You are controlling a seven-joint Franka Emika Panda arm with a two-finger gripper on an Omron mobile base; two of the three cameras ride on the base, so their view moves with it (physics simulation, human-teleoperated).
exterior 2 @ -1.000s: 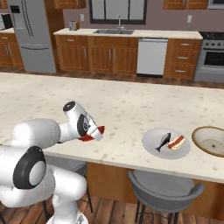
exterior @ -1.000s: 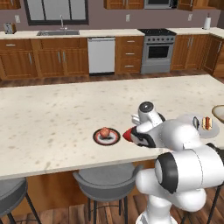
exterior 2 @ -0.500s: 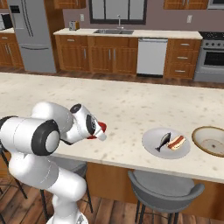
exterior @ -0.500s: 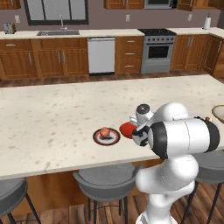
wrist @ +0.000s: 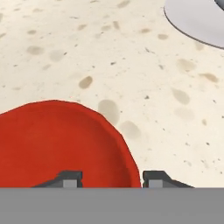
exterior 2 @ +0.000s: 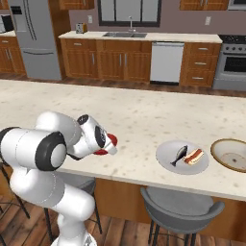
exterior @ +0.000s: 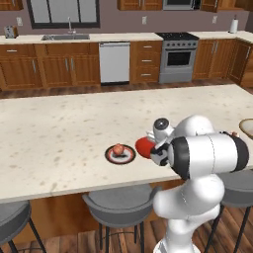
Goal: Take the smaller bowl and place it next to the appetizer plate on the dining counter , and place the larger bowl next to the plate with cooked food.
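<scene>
The smaller bowl (exterior: 143,147), glossy red, sits low over the dining counter (exterior: 59,133) just right of the appetizer plate (exterior: 120,154) with its round reddish-brown item. My gripper (wrist: 112,179) is open at the smaller bowl (wrist: 61,144): one finger is inside the rim, the other outside. From the right, the smaller bowl (exterior 2: 110,141) peeks out from behind my hand. The plate with cooked food (exterior 2: 182,156) holds a dark fish and a sausage bun. The larger bowl (exterior 2: 232,154) rests just right of it, and its edge (exterior: 247,127) shows past my arm.
Grey round stools (exterior: 121,205) (exterior 2: 180,207) stand under the counter's near edge. Wall cabinets, a sink, a dishwasher (exterior: 114,62) and a stove (exterior: 178,58) line the far side. A fridge (exterior 2: 36,41) stands at the far left.
My arm's elbow has swung over the counter edge, and the hand with the red bowl has shifted slightly toward the appetizer plate. The plates and the cream bowl have stayed put.
</scene>
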